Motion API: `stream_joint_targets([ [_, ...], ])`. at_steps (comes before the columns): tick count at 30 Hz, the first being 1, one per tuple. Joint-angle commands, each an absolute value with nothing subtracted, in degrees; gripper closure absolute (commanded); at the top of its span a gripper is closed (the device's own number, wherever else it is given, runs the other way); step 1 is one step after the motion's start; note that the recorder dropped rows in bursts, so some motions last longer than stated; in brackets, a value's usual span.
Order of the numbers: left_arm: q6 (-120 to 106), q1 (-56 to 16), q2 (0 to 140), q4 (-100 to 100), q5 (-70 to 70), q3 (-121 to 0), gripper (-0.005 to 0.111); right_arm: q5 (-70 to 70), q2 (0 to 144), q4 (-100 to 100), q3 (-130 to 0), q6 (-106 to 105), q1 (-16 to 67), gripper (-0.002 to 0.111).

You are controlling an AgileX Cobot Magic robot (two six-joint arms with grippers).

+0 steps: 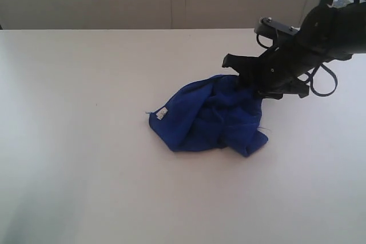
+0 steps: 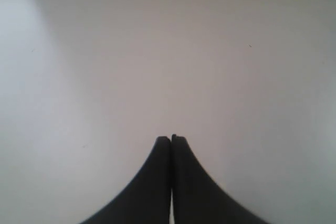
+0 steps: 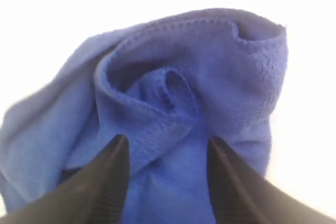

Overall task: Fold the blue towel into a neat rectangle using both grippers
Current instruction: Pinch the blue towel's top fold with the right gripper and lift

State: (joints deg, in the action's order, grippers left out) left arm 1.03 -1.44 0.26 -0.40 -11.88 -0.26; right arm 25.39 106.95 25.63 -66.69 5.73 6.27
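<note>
— How is the blue towel [image 1: 209, 115] looking?

— It is lying crumpled in a loose heap, not flat. Deep folds are running across it, and a stitched hem is curling over itself near the top of the pile. One corner is sticking out towards the front of the exterior view. A small white tag [image 1: 162, 112] is showing at the edge furthest from the arm.

— And where is it sitting?

— On the white table [image 1: 74, 141], a little right of the middle in the exterior view.

— What is the right gripper [image 1: 243, 78] doing?

— It is reaching down at a slant over the heap's far right edge. Its jaws are standing partly open, with a raised fold of the cloth showing between them. They are not pinching anything. Whether the tips are touching the cloth, the views are not showing.

— And the left gripper [image 2: 171, 139]?

— Its jaws are pressing together with nothing between them. It is hanging over bare tabletop, away from the towel, and it is not appearing in the exterior view.
</note>
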Motion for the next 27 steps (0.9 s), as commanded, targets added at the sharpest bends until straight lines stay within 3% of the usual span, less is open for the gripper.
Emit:
stream_joint_targets([
  [1, 1.3, -1.3, 0.0, -0.4, -11.6, 0.0, 0.107, 22.9, 108.3, 31.1, -66.7, 9.3, 6.2, 0.064],
  [16, 1.3, -1.3, 0.0, -0.4, -11.6, 0.0, 0.107, 17.8, 112.2, 33.9, -66.7, 9.3, 6.3, 0.065],
  [27, 1.3, -1.3, 0.0, -0.4, -11.6, 0.0, 0.107, 19.6, 112.2, 33.9, -66.7, 9.2, 6.3, 0.096],
])
